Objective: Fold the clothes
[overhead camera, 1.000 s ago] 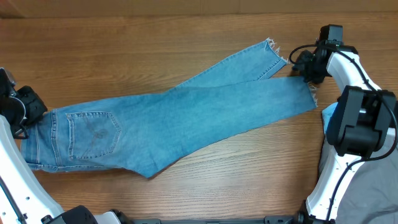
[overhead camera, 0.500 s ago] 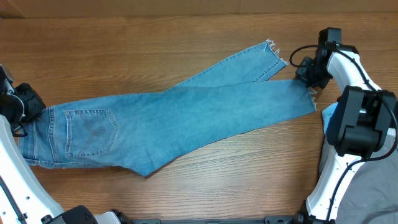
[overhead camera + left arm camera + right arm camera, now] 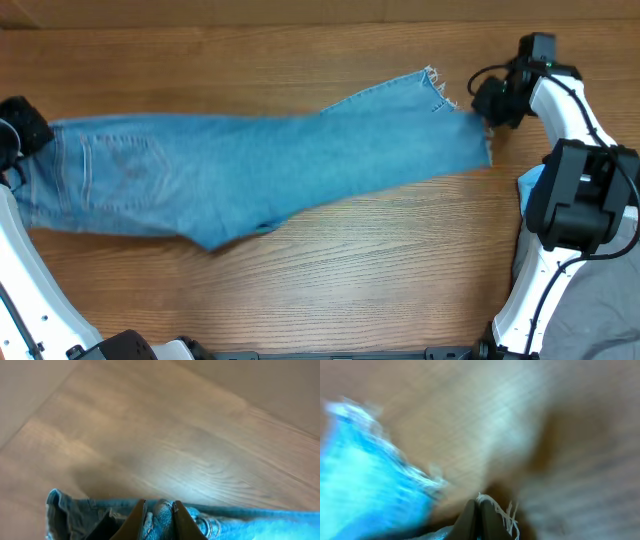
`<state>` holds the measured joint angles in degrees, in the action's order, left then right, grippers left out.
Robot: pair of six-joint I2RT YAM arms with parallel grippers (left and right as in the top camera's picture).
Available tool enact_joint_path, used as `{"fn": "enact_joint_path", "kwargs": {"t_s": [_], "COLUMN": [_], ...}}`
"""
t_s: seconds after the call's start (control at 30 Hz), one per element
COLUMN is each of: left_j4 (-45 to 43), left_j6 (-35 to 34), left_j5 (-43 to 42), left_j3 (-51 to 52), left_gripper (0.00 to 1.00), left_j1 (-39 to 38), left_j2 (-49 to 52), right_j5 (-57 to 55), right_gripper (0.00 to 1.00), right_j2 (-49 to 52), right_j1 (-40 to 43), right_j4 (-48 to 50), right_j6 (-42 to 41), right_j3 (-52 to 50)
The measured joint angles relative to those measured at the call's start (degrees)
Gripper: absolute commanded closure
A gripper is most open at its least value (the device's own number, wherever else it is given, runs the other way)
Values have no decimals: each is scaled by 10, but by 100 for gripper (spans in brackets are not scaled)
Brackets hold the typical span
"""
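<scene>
So the jeans (image 3: 270, 170) are stretched in one long band across the counter (image 3: 350, 290), running from the far left of the overhead frame to the upper right. The left gripper (image 3: 38, 135) is at the far left edge, pinching the waistband. Its wrist view shows bunched denim squeezed between the two fingers. The right gripper (image 3: 487, 112) is up in the upper right, clamped on a frayed leg hem, with white threads poking out of the pinch. Both wrist views are pretty blurry.
</scene>
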<state>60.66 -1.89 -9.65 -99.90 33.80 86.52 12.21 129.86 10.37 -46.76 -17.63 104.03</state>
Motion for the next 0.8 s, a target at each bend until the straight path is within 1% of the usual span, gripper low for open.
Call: {"fn": "enact_joint_path", "kwargs": {"t_s": [0.13, 0.27, 0.33, 0.43, 0.53, 0.67, 0.8], "left_j4": [13, 76, 89, 66, 24, -40, -97], "left_j6": [30, 36, 35, 35, 35, 35, 35], "left_j5": [-28, -29, -26, -26, -32, -64, -98], "left_j3": [-8, -9, -9, -9, -10, -11, -13], "left_gripper": [96, 96, 96, 96, 96, 96, 96], "left_j1": [0, 0, 0, 0, 0, 0, 0], "left_j2": [-1, -15, -28, -48, -56, -49, -19], "right_j5": [23, 33, 35, 41, 60, 83, 91], "right_gripper": [96, 96, 96, 96, 96, 96, 96], "right_j2": [-40, -91, -116, -136, -140, -140, -140], "right_j1": [2, 13, 24, 39, 44, 37, 22], "right_j4": [0, -29, -42, -49, -38, 0, 45], "right_j6": [5, 12, 19, 31, 38, 38, 22], "right_j3": [9, 10, 12, 18, 19, 19, 19]}}
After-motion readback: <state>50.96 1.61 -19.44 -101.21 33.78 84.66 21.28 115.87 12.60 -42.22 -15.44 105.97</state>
